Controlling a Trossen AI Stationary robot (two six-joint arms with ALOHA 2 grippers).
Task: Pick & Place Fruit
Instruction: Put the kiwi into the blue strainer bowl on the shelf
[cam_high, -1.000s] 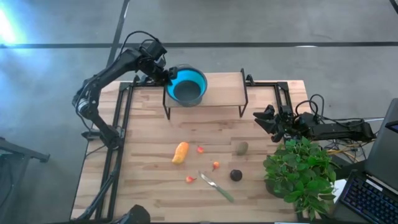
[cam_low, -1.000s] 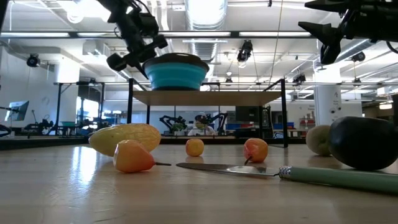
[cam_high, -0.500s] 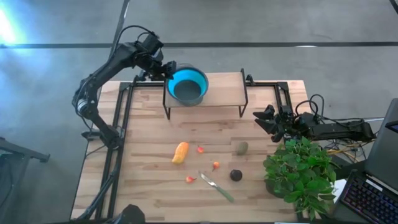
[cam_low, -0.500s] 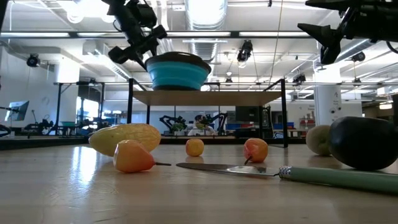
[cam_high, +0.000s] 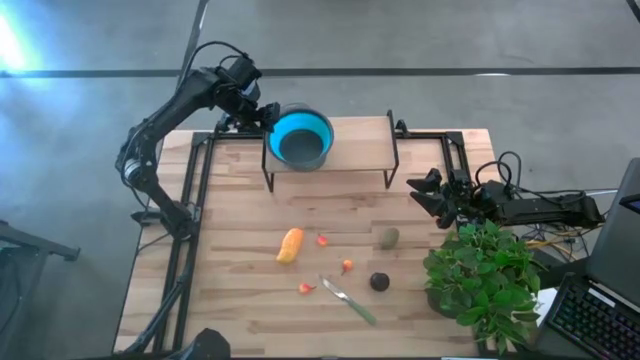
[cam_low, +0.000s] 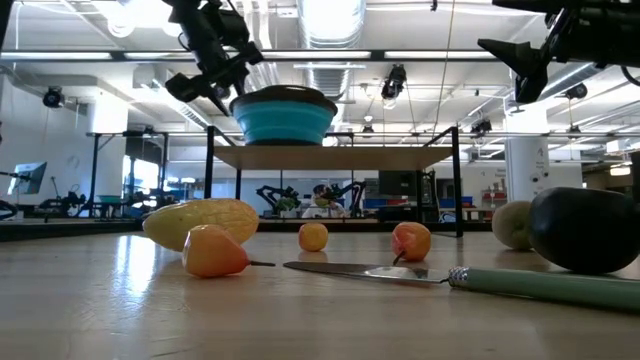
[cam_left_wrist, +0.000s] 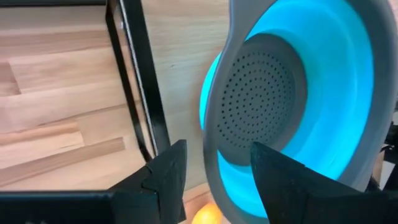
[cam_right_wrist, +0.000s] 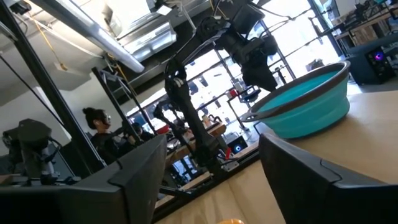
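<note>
The fruit lies on the wooden table: an orange-yellow elongated piece (cam_high: 290, 244) (cam_low: 200, 220), an olive-green oval (cam_high: 388, 237), a dark round one (cam_high: 379, 282) (cam_low: 585, 230), and three tiny red-orange ones (cam_high: 322, 240) (cam_high: 347, 266) (cam_high: 307, 288). My left gripper (cam_high: 262, 110) (cam_low: 205, 85) (cam_left_wrist: 217, 149) is open, just off the left rim of the blue bowl (cam_high: 300, 138) (cam_left_wrist: 298, 106), with the rim showing beyond the gap between its fingers. My right gripper (cam_high: 422, 190) (cam_right_wrist: 211, 149) waits open above the table's right edge.
The blue bowl stands on a raised wooden shelf (cam_high: 355, 150) with black legs at the far edge. A green-handled utensil (cam_high: 350, 300) (cam_low: 540, 285) lies near the small fruit. A potted plant (cam_high: 480, 280) fills the near right corner. A person (cam_right_wrist: 93, 124) shows beyond the table.
My left gripper has risen a little and is still at the bowl's left rim. The bowl and the fruit have stayed where they were.
</note>
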